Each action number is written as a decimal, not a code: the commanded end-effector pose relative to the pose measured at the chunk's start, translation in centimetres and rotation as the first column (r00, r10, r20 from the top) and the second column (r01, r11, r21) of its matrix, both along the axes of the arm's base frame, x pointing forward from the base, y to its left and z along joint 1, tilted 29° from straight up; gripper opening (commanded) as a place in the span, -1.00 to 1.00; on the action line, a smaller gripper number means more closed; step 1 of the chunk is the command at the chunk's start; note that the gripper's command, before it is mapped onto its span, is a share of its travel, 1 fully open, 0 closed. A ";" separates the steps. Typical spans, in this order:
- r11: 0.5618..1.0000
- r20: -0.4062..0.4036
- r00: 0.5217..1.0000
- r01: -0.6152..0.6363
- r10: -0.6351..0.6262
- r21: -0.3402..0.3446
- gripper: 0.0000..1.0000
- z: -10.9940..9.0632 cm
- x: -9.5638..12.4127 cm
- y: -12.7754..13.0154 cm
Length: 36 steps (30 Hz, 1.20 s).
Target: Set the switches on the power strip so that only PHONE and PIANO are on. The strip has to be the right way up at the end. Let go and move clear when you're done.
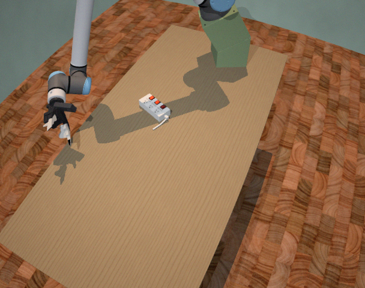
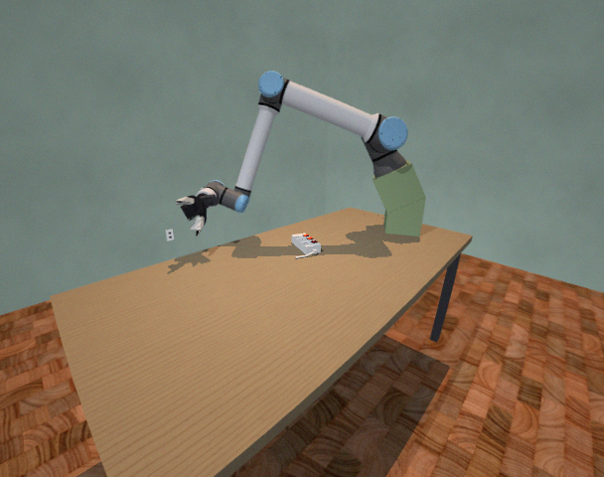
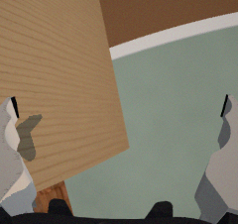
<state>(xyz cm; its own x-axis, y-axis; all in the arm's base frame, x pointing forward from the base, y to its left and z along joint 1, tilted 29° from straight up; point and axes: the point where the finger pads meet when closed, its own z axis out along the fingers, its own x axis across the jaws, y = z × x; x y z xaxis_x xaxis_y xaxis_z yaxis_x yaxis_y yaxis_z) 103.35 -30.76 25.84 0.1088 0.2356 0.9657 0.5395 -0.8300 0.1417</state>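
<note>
1. Right, fingers spread wide, gripping nothing, hanging off the worktop edge.
2. Power strip lies face-up, well away from them, mid-worktop.
3. Looks light, rigid, likely to slide; press each rocker straight down.
4. Only its short cord trails nearby; green pedestal stands well beyond.

In the top view the power strip lies on the table just above frame centre, its cord trailing toward the lower left. The arm's pedestal stands on the table at upper right. The gripper hangs at the left, over the table's edge.
</note>
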 end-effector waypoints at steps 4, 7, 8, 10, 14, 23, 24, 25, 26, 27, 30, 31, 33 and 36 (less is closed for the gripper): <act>0.989 -0.052 0.991 0.129 -0.125 0.068 1.00 -2.2 -3.7 1.1; 0.980 -0.074 0.983 0.175 -0.169 0.092 1.00 -3.0 -5.1 1.5; 0.980 -0.074 0.983 0.175 -0.169 0.092 1.00 -3.0 -5.1 1.5; 0.974 -0.088 0.978 0.200 -0.191 0.103 1.00 -3.5 -5.8 1.7; 0.940 -0.146 0.947 0.307 -0.286 0.150 1.00 -5.5 -9.0 2.6; 0.778 -0.320 0.804 0.580 -0.501 0.240 1.00 -10.7 -17.7 5.0; 0.753 -0.341 0.782 0.610 -0.522 0.247 1.00 -11.3 -18.8 5.3; 0.753 -0.341 0.782 0.610 -0.522 0.247 1.00 -11.3 -18.8 5.3; 0.753 -0.341 0.782 0.610 -0.522 0.247 1.00 -11.3 -18.8 5.3; 0.724 -0.365 0.756 0.642 -0.543 0.253 1.00 -12.0 -20.0 5.6; 0.624 -0.444 0.667 0.736 -0.599 0.262 1.00 -14.3 -23.4 6.7; 0.589 -0.468 0.635 0.764 -0.614 0.264 1.00 -15.0 -24.7 7.0; 0.515 -0.515 0.570 0.816 -0.640 0.262 1.00 -16.4 -27.2 7.6; 0.388 -0.594 0.456 0.888 -0.663 0.248 1.00 -18.9 -30.8 8.7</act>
